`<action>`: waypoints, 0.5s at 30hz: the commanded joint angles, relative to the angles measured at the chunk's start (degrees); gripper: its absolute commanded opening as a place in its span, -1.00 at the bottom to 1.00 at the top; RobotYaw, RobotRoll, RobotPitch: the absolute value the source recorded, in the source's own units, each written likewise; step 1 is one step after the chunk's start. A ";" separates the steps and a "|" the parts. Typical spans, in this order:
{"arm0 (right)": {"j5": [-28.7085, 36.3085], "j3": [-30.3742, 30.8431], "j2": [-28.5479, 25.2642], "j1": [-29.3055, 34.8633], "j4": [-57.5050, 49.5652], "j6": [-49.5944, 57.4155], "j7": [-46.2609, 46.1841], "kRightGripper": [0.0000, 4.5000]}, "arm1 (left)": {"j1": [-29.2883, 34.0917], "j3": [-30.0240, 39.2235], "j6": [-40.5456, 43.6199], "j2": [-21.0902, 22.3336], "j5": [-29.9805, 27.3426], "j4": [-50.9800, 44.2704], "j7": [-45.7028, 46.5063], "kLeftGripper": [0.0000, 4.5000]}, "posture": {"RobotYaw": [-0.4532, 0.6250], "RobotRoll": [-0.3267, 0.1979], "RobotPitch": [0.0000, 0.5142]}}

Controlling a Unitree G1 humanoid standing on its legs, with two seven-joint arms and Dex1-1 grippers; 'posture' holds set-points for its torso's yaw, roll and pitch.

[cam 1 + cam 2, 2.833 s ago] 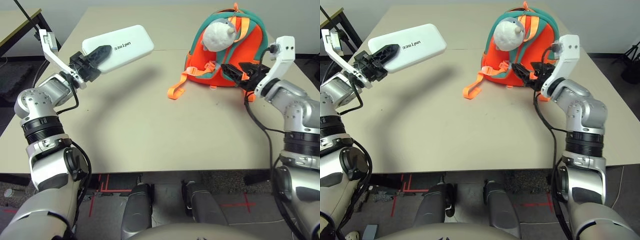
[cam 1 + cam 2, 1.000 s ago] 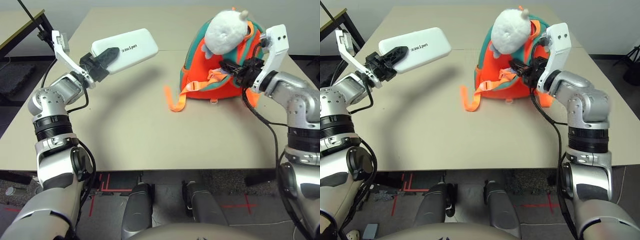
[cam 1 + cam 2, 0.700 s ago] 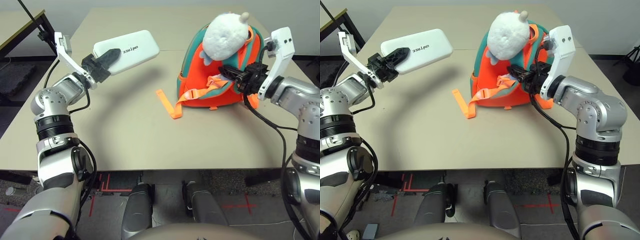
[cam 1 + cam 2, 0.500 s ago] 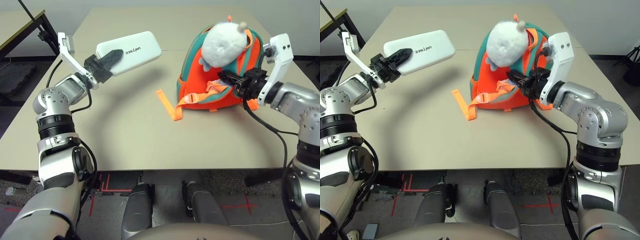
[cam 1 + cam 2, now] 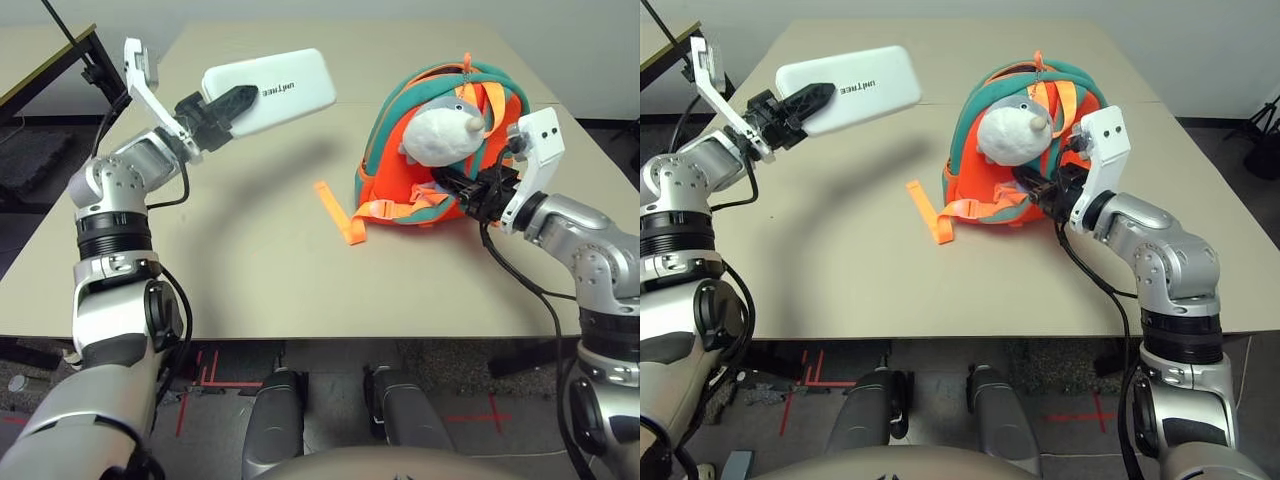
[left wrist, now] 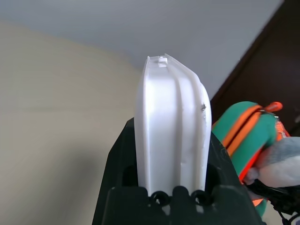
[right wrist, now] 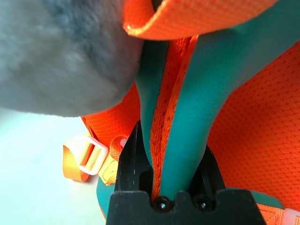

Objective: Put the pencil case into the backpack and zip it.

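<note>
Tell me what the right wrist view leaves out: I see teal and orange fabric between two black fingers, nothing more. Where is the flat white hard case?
Observer: The flat white rectangular pencil case is up in the air over the tan table's left side, clamped at one end by the left gripper.
Operator: And the bag, upright or lying down?
Observer: The small orange backpack with teal trim stands upright on the table, its grey-white plush animal hanging from the top.
Operator: Where exactly does my gripper hold it?
Observer: The right gripper pinches a teal-edged strap at the backpack's lower right side, just under the plush.
</note>
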 commanded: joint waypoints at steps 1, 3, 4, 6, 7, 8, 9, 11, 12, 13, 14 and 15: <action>-1.07 0.93 -0.08 1.57 1.61 -0.28 0.10 -0.81 | -3.49 -1.75 -2.21 0.64 1.02 0.91 -6.18 -0.45 | -0.45 0.25 -0.71; -1.16 1.04 -0.13 1.70 1.80 -0.48 0.03 -0.81 | -5.05 -2.44 -2.62 0.64 1.46 1.51 -8.62 -0.45 | -0.45 0.25 -0.71; -1.15 1.07 -0.17 1.75 1.85 -0.56 0.01 -0.81 | -5.60 -2.80 -2.90 0.64 1.73 1.74 -9.62 -0.45 | -0.45 0.25 -0.71; -1.25 1.24 -0.18 1.69 2.11 -0.77 -0.04 -0.81 | -7.06 -4.02 -3.93 0.40 2.67 2.83 -11.67 -0.45 | -0.45 0.25 -0.71; -1.30 1.33 -0.15 1.61 2.26 -0.84 -0.08 -0.81 | -7.69 -4.71 -4.66 0.17 3.33 3.48 -12.58 -0.45 | -0.45 0.25 -0.71; -1.34 1.42 -0.13 1.53 2.36 -0.88 -0.12 -0.81 | -8.23 -5.36 -5.36 -0.07 3.99 4.11 -13.42 -0.45 | -0.45 0.25 -0.71; -1.35 1.48 -0.12 1.49 2.41 -0.91 -0.15 -0.81 | -8.58 -5.74 -5.85 -0.22 4.48 4.60 -14.01 -0.45 | -0.45 0.25 -0.71; -1.42 1.69 -0.08 1.30 2.52 -0.97 -0.23 -0.81 | -9.18 -7.16 -7.21 -0.58 6.07 5.89 -15.21 -0.45 | -0.46 0.25 -0.71; -1.44 1.79 -0.04 1.19 2.57 -1.02 -0.29 -0.81 | -9.42 -7.62 -7.75 -0.84 6.63 6.42 -15.74 -0.45 | -0.46 0.25 -0.71; -1.47 1.89 -0.01 1.12 2.59 -1.07 -0.37 -0.81 | -9.59 -8.12 -8.33 -1.19 7.17 6.84 -16.43 -0.45 | -0.47 0.25 -0.71; -1.48 1.96 0.02 1.07 2.63 -1.11 -0.43 -0.81 | -9.75 -8.38 -8.68 -1.51 7.50 7.22 -16.97 -0.45 | -0.47 0.25 -0.71; -1.46 2.01 0.05 1.10 2.53 -1.10 -0.52 -0.81 | -9.85 -8.52 -8.95 -1.74 7.78 7.54 -17.43 -0.45 | -0.48 0.25 -0.70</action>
